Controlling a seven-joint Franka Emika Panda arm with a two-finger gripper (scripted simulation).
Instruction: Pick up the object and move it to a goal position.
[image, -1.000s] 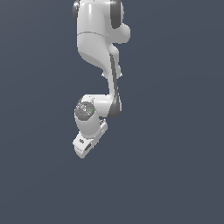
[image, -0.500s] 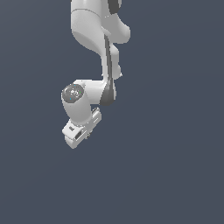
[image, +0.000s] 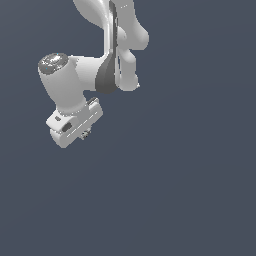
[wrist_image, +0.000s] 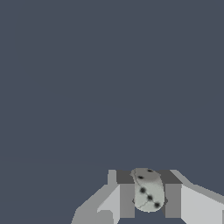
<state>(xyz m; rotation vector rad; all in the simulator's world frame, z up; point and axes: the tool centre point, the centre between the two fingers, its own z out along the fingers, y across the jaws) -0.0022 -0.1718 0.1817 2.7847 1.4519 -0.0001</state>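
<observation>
The gripper (wrist_image: 149, 192) pinches the pale, dark-spotted object (wrist_image: 148, 190) between its fingers (wrist_image: 127, 200).

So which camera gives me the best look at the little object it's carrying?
The wrist view: the object, pale and rounded with dark dots, sits large between the gripper's fingers. In the exterior view it is only a tiny speck under the gripper.
</observation>
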